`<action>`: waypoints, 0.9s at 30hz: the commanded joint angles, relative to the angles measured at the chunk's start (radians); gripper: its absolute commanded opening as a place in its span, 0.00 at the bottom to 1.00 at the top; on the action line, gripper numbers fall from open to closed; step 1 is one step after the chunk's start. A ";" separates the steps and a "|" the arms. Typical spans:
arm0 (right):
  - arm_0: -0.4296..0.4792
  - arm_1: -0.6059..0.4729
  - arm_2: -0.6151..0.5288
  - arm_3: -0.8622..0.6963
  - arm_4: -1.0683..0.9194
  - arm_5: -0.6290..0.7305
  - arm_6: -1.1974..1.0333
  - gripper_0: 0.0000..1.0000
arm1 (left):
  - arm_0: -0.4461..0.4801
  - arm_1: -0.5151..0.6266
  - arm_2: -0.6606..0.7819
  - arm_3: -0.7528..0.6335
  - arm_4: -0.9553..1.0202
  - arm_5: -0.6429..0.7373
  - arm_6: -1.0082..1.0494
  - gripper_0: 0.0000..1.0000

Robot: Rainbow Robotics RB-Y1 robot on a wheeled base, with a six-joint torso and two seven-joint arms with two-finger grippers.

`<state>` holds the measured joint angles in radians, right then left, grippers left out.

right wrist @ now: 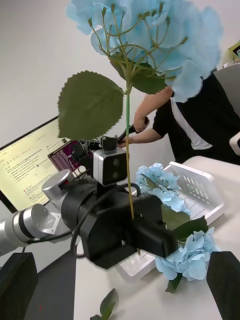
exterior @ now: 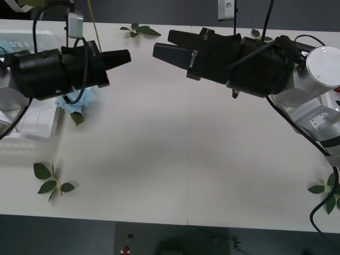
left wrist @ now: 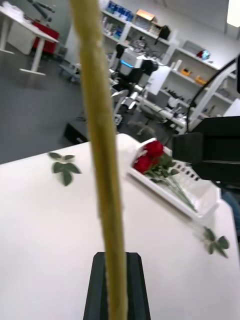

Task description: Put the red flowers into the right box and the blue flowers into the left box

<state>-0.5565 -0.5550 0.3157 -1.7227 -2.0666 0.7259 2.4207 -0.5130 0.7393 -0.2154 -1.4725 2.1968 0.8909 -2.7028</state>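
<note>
The red flowers (left wrist: 150,156) lie boxed; the left gripper (right wrist: 150,235) clamps the last blue flower's stem (right wrist: 127,150); the right gripper (exterior: 162,48) is wide, empty.

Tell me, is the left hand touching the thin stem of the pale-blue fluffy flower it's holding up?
Touching. In the left wrist view the left hand has its black fingers pressed against both sides of the stem, no gap showing.

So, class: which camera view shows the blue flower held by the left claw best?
The right wrist view: it shows the whole held blue flower, its head, leaf and stem rising upright from the shut left claw. The left wrist view shows its blurred stem alone. The front view shows a thin stem above the left arm.
</note>
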 commanded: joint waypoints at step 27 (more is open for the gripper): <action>-0.108 -0.141 0.016 0.092 -0.027 0.026 -0.015 1.00 | 0.208 0.385 0.439 0.317 -0.244 0.037 -0.002 0.00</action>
<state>-0.6204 -0.6298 0.3183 -1.6529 -2.0863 0.7388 2.4203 -0.3480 1.0733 0.2186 -1.1033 1.9508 0.9291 -2.7028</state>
